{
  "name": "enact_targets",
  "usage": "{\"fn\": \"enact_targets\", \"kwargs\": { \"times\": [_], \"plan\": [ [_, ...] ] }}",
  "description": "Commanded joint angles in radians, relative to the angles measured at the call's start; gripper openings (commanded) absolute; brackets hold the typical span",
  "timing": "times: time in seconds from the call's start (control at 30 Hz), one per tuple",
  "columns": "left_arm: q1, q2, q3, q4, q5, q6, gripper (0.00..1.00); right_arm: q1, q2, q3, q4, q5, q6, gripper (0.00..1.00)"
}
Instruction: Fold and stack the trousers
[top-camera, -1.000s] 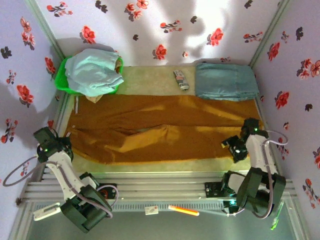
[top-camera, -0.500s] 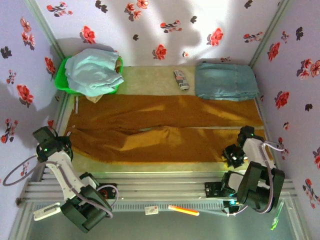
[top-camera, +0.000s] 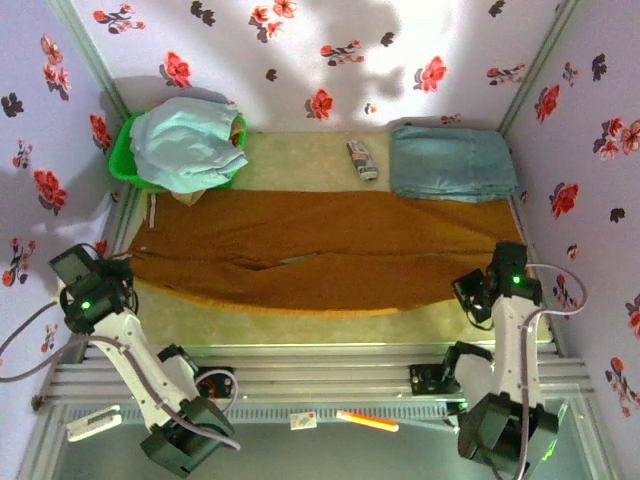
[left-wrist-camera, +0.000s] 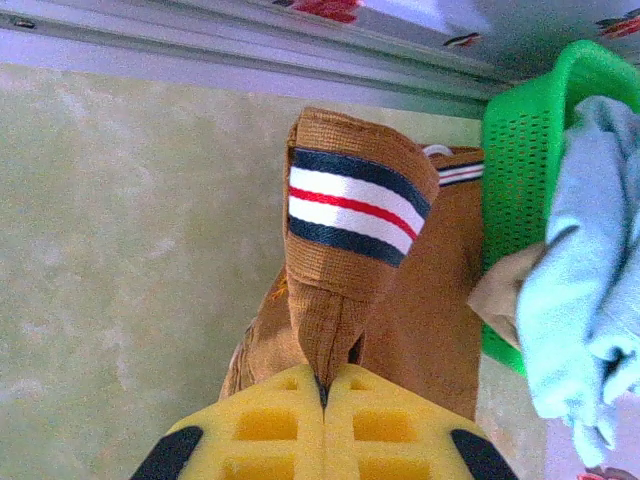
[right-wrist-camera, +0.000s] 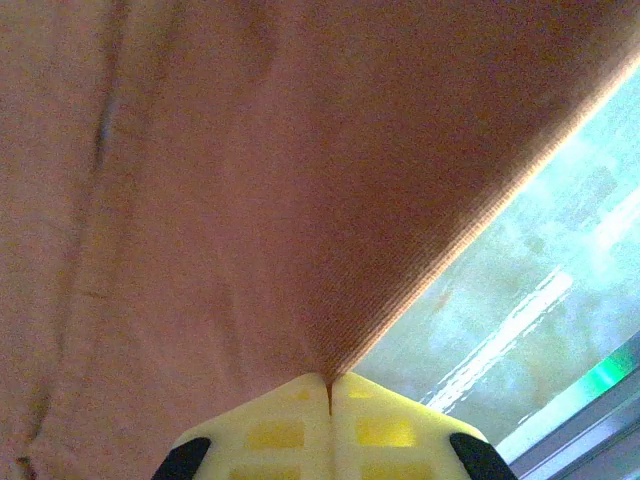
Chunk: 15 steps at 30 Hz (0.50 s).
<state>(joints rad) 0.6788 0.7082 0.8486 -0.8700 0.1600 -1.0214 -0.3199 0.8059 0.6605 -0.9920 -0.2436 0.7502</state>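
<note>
Top external view, left side: the left gripper (top-camera: 118, 272) sits at the left edge of the frame, right at the left end of the trousers (top-camera: 320, 250).
Left gripper, left wrist view: its yellow fingers are pressed together at the bottom centre (left-wrist-camera: 322, 385), pinching a ridge of the ochre trousers (left-wrist-camera: 340, 300) that rises away from them.
Striped band: a navy, white and red striped band (left-wrist-camera: 355, 205) wraps the turned-over cloth in the middle of the left wrist frame.
Basket: a green basket (top-camera: 125, 160) stands in the upper left of the top view, heaped with pale blue clothes (top-camera: 190, 145). In the left wrist view it lies along the right edge (left-wrist-camera: 520, 150), just beside the trousers, with the blue clothes (left-wrist-camera: 590, 300) spilling over it.
Trousers, top view: spread lengthwise across the middle of the frame on the pale table (top-camera: 300, 150), running from one gripper to the other.
Small patterned object: lies on the table above the trousers, right of centre (top-camera: 362, 160). I cannot tell what it is.
Folded blue-grey cloth: upper right (top-camera: 450, 165), its near edge touching the trousers.
Right gripper, top view: at the right end of the trousers (top-camera: 478, 287), lower right of the cloth.
Right gripper, right wrist view: the yellow fingers meet at the bottom centre (right-wrist-camera: 329, 383), clamped on a corner of the trousers (right-wrist-camera: 250, 180), which spread up and to the left.
Orange stick: lies at the bottom centre of the top view (top-camera: 368, 421).
</note>
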Motion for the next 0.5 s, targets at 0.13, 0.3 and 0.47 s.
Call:
{"fn": "enact_targets", "kwargs": {
  "times": [0.13, 0.3, 0.47],
  "plan": [
    [0.010, -0.054, 0.124, -0.159, -0.046, 0.024, 0.00, 0.002, -0.145, 0.087, -0.150, 0.008, -0.071, 0.00],
    [0.010, -0.047, 0.188, -0.215, -0.110, 0.073, 0.00, 0.002, -0.169, 0.079, -0.106, -0.019, -0.068, 0.00],
    [0.010, 0.055, 0.229, -0.115, -0.099, 0.084, 0.00, 0.002, -0.099, 0.161, 0.024, -0.011, -0.077, 0.00]
  ]
}}
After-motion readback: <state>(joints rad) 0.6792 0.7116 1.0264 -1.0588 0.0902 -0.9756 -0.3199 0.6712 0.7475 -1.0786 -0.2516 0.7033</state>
